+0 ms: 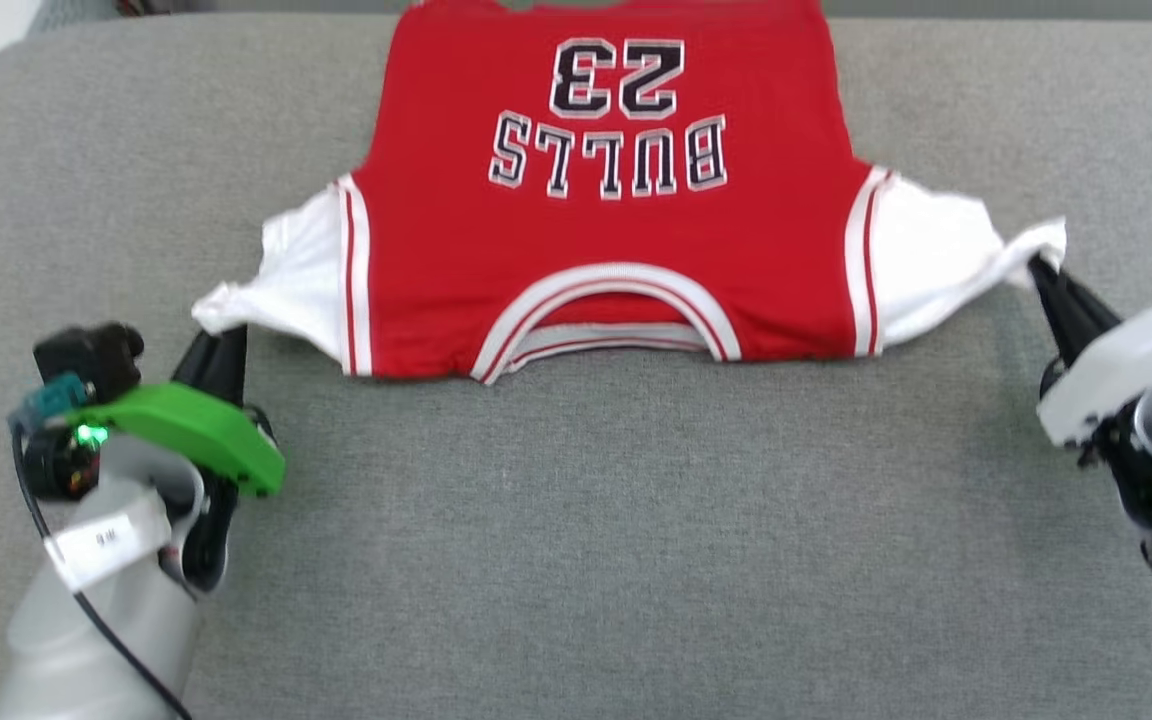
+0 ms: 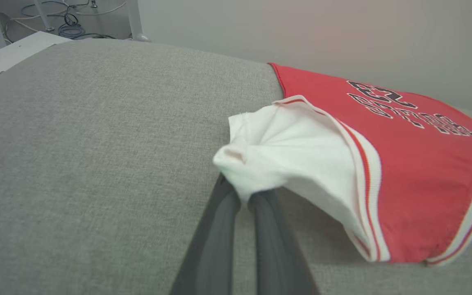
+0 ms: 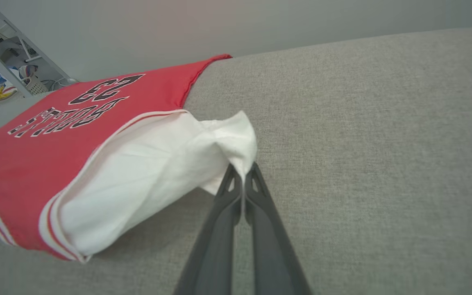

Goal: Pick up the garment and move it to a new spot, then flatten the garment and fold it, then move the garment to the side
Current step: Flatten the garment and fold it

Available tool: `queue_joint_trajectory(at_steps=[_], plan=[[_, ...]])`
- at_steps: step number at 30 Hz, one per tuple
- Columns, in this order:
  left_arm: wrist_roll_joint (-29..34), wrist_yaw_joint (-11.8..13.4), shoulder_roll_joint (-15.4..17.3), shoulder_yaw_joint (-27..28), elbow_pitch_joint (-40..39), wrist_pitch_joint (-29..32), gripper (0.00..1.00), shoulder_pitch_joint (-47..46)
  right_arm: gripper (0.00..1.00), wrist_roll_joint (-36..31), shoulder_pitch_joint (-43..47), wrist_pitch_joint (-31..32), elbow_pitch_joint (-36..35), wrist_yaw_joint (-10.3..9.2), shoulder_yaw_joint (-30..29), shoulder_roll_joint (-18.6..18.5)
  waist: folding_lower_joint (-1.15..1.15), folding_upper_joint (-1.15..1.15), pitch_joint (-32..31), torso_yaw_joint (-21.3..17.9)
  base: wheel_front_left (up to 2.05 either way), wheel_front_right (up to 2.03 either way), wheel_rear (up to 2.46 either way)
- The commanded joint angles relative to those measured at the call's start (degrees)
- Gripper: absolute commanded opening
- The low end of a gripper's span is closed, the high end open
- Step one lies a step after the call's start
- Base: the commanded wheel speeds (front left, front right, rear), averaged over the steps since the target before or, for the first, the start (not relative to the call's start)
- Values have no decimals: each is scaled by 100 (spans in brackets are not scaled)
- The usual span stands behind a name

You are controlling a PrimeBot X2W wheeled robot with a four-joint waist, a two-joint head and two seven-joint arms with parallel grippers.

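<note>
A red jersey lay spread flat on a grey woven-fabric surface. In the head view it was at twelve o'clock from me, its striped collar toward six o'clock and its hem toward twelve. Black, white-outlined lettering read "BULLS" with "23" beyond it, both upside down to me.

My left gripper, at eight o'clock, had its two dark fingers closed tight on the bunched tip of the left white sleeve. The left wrist view showed cloth pinched between them. My right gripper, at three o'clock, was likewise clamped on the tip of the right white sleeve, fingers pressed together. Both sleeves stretched outward.

A green housing with a lit green light sat on my left wrist. A white tag on that forearm bore writing too small to read.
</note>
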Motion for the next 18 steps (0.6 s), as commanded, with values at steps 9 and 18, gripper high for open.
queue_joint_trajectory(at_steps=[9, 18], plan=[[66, 282, 150, 243, -657, -19, 0, 1485, 0, -200, 1929, 207, -924, -8, -858, 64, 1, 0, -922, 196, 0, 0, 0], [-219, 790, 312, 447, -1639, 311, 0, 2957, 0, -870, 3871, 1139, -2155, -8, -1924, 810, 1, 0, -1351, 239, 0, 0, 0]])
